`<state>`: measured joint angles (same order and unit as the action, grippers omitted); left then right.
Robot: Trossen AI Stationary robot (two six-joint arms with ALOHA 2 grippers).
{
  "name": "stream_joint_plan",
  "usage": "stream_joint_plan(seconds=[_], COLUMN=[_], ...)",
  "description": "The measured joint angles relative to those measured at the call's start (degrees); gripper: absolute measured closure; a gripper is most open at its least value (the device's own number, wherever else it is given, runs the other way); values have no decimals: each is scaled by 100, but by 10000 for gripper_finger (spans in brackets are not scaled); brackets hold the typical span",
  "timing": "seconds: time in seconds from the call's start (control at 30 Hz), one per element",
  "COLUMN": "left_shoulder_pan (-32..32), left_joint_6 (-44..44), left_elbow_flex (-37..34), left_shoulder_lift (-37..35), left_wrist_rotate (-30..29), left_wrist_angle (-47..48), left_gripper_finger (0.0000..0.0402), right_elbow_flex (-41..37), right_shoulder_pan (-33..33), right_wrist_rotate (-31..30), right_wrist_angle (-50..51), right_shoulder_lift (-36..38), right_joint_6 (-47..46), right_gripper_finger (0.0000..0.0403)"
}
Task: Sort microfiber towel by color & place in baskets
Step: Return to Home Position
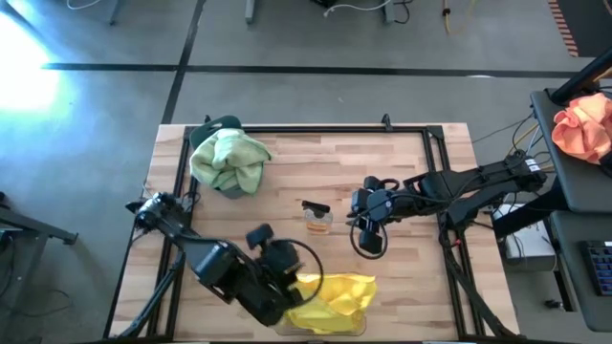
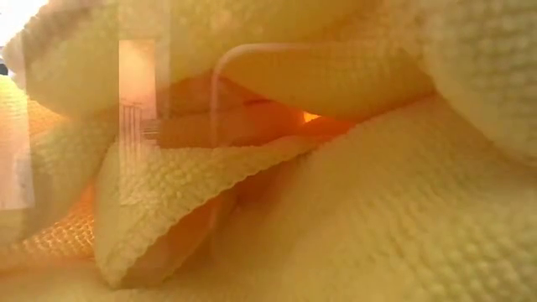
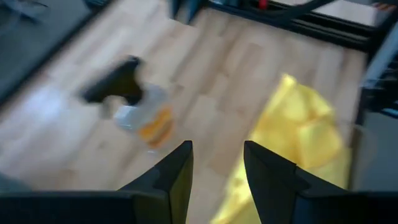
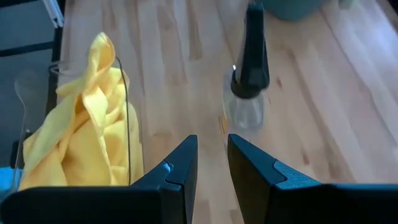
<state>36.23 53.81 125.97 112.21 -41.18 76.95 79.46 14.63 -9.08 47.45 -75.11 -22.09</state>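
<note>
jaws on both grippers stand a little apart with nothing between them. at the far left, green towels [image 1: 229, 161] heap in the teal basket [image 1: 222, 123]. the left gripper [image 3: 217, 149] hovers by the near edge, just left of the clear basket [image 4: 127, 106], which is stuffed with yellow towels [image 1: 337, 298]. a small amber bottle [image 1: 317, 220] stands mid-table, and the right gripper [image 4: 212, 143] hangs just right of it.

The yellow towels [image 2: 377, 218] are soft cloth with a nubbly weave; the surface [image 1: 411, 182] is smooth pale wood; the clear bin [image 4: 129, 99] is glossy plastic.
</note>
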Motion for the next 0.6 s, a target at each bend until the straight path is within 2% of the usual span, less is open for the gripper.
stream_joint_plan(seconds=[0.27,0.4,0.6], left_shoulder_pan=[20,22,24], left_joint_6=[1,-526,-652], left_elbow_flex=[-2,-147,-1261], left_shoulder_lift=[-669,-1047,-2143], left_wrist_rotate=[-452,-548,-785], left_wrist_angle=[1345,1302,1313], left_gripper_finger=[274,274,274], right_elbow_flex=[0,0,0], right_shoulder_pan=[0,0,11], right_wrist_rotate=[-6,-2,48], right_wrist_angle=[-136,-115,-108], right_shoulder_lift=[22,22,20], right_joint_6=[326,263,71], right_gripper_finger=[321,321,321])
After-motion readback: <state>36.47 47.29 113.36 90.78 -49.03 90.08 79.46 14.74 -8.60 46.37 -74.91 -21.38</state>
